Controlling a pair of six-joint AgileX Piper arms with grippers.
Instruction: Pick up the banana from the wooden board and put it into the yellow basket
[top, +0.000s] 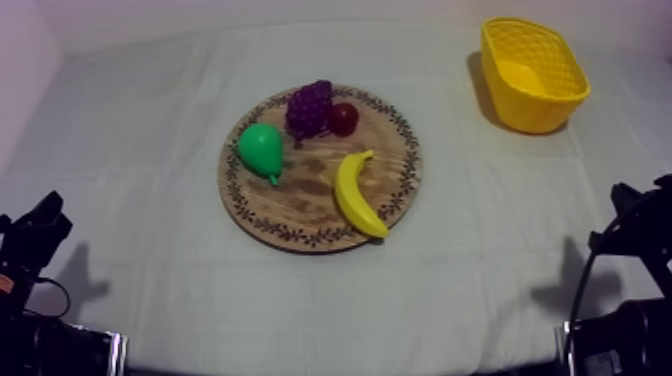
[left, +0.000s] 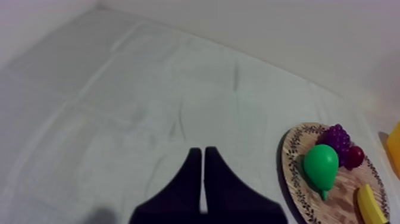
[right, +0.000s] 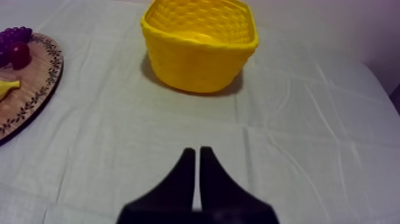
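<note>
A yellow banana (top: 357, 194) lies on the right part of the round wooden board (top: 300, 215) at the table's middle. The yellow basket (top: 533, 73) stands empty at the back right. My left gripper (top: 40, 222) hovers above the table at the left edge, and in its wrist view (left: 203, 156) the fingers lie together as a narrow wedge over bare cloth, left of the board (left: 297, 179). My right gripper (top: 625, 205) hovers above the table at the right edge, shut (right: 197, 155), with the basket (right: 200, 44) ahead of it and the banana's tip (right: 7, 87) on the board (right: 33, 89).
Also on the board are a green pear (top: 262, 150), a purple bunch of grapes (top: 310, 107) and a small red fruit (top: 344, 119). Bare cloth surrounds the board and lies between it and the basket.
</note>
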